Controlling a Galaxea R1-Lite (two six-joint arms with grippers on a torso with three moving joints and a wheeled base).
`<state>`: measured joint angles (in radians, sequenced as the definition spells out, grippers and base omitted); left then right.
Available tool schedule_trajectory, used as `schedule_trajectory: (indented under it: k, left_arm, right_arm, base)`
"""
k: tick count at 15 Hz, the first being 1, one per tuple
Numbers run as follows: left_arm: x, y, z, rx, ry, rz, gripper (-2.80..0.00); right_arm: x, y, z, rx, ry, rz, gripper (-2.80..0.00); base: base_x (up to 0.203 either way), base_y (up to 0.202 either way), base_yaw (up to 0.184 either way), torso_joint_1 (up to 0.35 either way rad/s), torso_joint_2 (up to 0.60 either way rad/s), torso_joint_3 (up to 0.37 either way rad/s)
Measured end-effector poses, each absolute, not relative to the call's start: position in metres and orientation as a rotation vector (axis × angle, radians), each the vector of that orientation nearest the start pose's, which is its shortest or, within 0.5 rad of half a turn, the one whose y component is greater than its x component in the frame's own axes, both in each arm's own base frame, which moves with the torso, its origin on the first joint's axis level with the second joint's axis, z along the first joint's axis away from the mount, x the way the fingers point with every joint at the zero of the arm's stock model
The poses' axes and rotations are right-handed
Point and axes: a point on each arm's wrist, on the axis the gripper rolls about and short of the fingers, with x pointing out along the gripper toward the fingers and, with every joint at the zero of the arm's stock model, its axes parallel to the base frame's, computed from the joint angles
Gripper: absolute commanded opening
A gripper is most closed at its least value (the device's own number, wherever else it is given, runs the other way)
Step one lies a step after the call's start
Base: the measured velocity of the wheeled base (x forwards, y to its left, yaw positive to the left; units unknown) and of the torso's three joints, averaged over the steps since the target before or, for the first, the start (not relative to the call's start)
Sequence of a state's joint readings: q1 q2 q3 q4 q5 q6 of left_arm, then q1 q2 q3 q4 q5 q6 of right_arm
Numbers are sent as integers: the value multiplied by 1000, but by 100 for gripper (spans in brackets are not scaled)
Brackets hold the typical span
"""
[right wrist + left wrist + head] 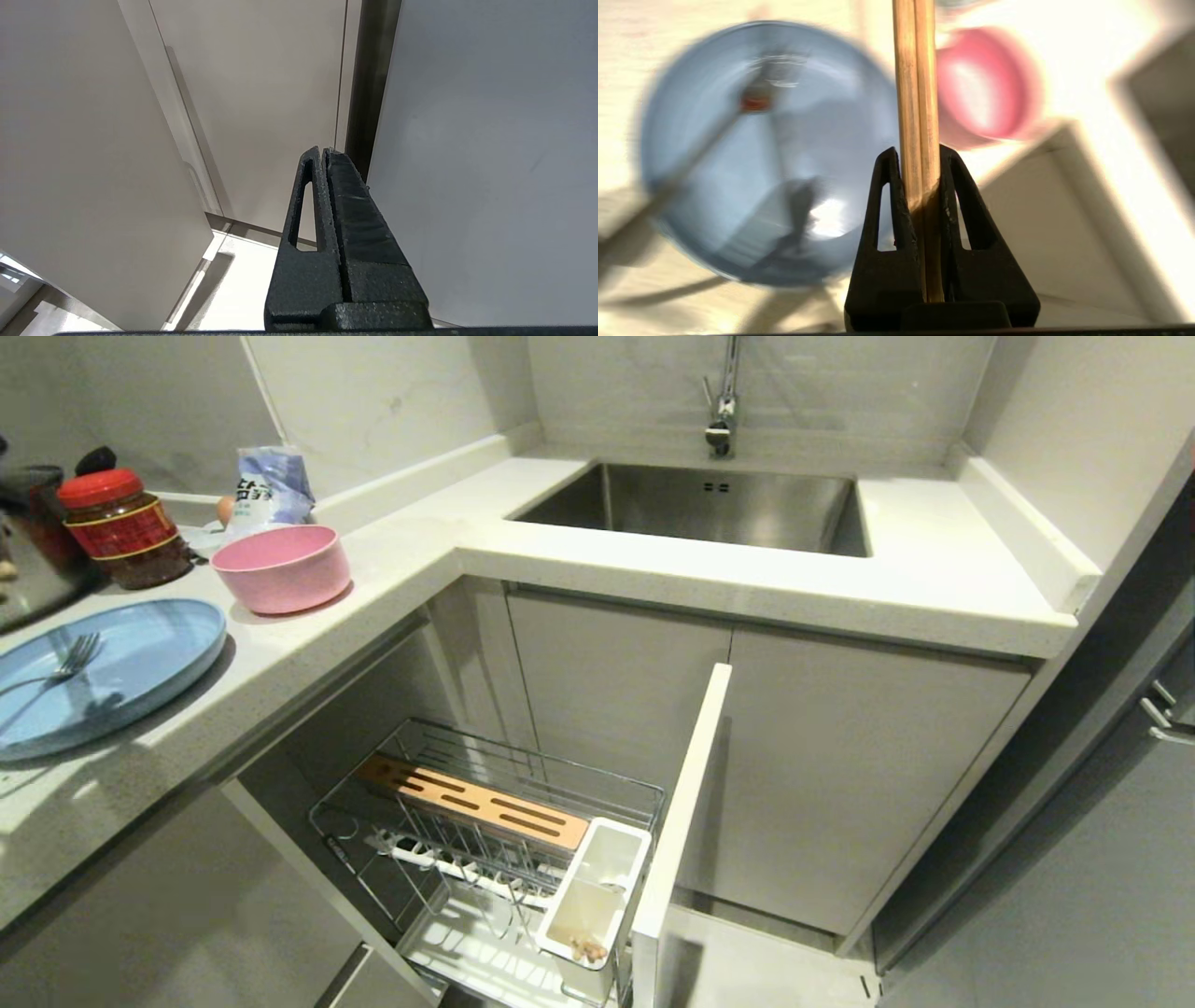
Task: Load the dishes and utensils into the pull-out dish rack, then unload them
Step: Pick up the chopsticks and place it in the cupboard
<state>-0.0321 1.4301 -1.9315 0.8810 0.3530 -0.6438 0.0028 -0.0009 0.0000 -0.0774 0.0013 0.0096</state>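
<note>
L gripper [919, 156] clamps 2 chopsticks [918, 93] above 1 blue plate [140, 663] w/ 1 fork [56, 672], 1 pink bowl [280, 567] near; R gripper [324, 151] closed, empty.

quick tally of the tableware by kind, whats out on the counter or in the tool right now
bowl: 1, the pink bowl on the counter
plate: 1, the blue plate on the counter
fork: 1, the fork lying on the plate
chopsticks: 2, the chopsticks clamped in the left tool
total: 5
</note>
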Motion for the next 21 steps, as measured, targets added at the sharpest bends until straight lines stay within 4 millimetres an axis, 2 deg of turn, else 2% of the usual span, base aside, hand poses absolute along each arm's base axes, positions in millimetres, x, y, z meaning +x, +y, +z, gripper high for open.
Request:
schedule_trajectory:
  k: [4, 7, 9, 12, 15, 21]
  left_arm:
    - [129, -36, 418, -618, 289, 113, -280]
    - [107, -63, 406, -581, 483, -118, -280]
    - [102, -77, 392, -527, 678, -226, -280]
    - [106, -95, 374, -448, 929, -313, -280]
    - [119, -112, 353, -337, 1110, -247, -280]
    - [156, -152, 309, -139, 1361, -118, -280]
  right_arm:
    - [-23, 0, 83, 9, -78, 4, -280]
    - [-23, 0, 83, 9, -78, 4, -280]
    - [-23, 0, 83, 9, -78, 4, -280]
    - [-23, 0, 83, 9, -78, 4, -280]
    - [-23, 0, 83, 9, -78, 4, -280]
    - [-23, 0, 83, 10, -78, 4, -280]
  base:
    - [0, 0, 0, 1, 1, 8]
    - [0, 0, 0, 0, 0, 0]
    - [0, 0, 0, 0, 0, 0]
    - [0, 0, 0, 0, 0, 0]
    - [0, 0, 0, 0, 0, 0]
    - [0, 0, 0, 0, 0, 0]
